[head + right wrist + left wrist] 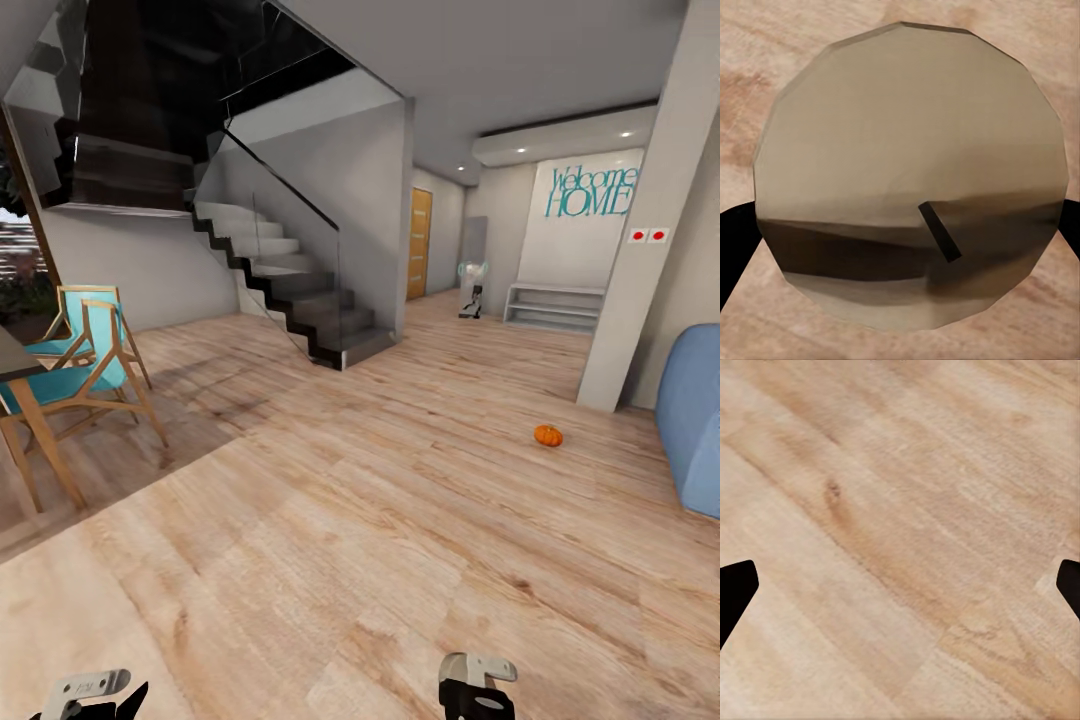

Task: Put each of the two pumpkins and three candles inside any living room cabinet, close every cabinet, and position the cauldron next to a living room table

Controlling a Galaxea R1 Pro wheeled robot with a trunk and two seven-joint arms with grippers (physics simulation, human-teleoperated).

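One orange pumpkin [548, 435] lies on the wooden floor to the right, in front of a pale pillar and well ahead of both arms. In the right wrist view a squat white candle [907, 135] with a dark wick sits between the black fingers [733, 240] of my right gripper [900, 225], which is shut on it. The right gripper [476, 690] shows at the lower edge of the head view. My left gripper [900, 585] is open over bare floorboards with nothing between its fingers, and it [90, 698] also shows at the head view's lower left corner.
A dark staircase [300, 290] with a glass rail rises at centre left. Two turquoise chairs [85, 350] stand beside a dark-topped desk [12, 362] at the left. A blue sofa [695, 420] and the pillar [640, 250] are at the right. A white open shelf [555, 305] stands far back.
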